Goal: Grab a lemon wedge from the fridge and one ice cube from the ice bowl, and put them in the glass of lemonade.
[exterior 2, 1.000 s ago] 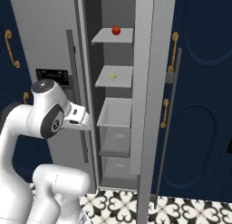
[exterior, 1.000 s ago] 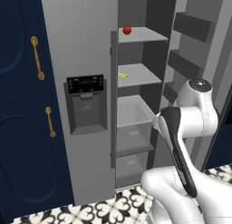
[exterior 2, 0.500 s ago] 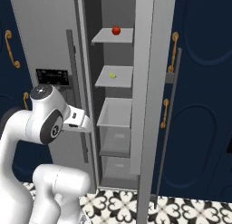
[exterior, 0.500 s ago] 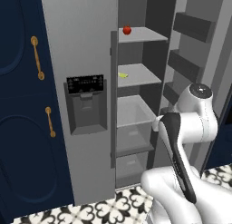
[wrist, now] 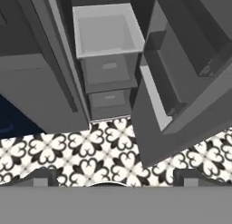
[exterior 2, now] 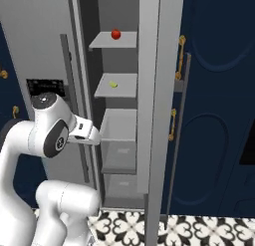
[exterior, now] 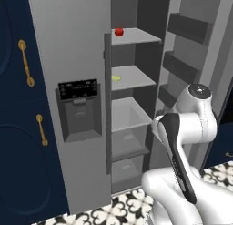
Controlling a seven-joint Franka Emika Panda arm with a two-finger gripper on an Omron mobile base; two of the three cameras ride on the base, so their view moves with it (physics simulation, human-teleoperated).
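Two dark fingertips (wrist: 45,177) of the gripper (wrist: 115,180) stand spread wide apart over the patterned floor tiles (wrist: 104,150), holding nothing. Beyond them the fridge (exterior: 77,51) stands with one door open, three shelves and two drawers inside. One tiny yellow-green lemon wedge (exterior: 116,78) lies on the middle shelf; one red fruit (exterior: 119,32) sits above. The dispenser panel (exterior: 78,88) writing is unreadable.

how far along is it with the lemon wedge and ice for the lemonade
Early. Done: the fridge stands with its right door swung open. The lemon wedge lies untouched on the second shelf, below the red fruit. In hand: nothing; the arm is folded low in front of the fridge, and the hand view looks down at the lower drawers and floor tiles. Left: reach up for the wedge, fetch an ice cube, drop both in the glass.
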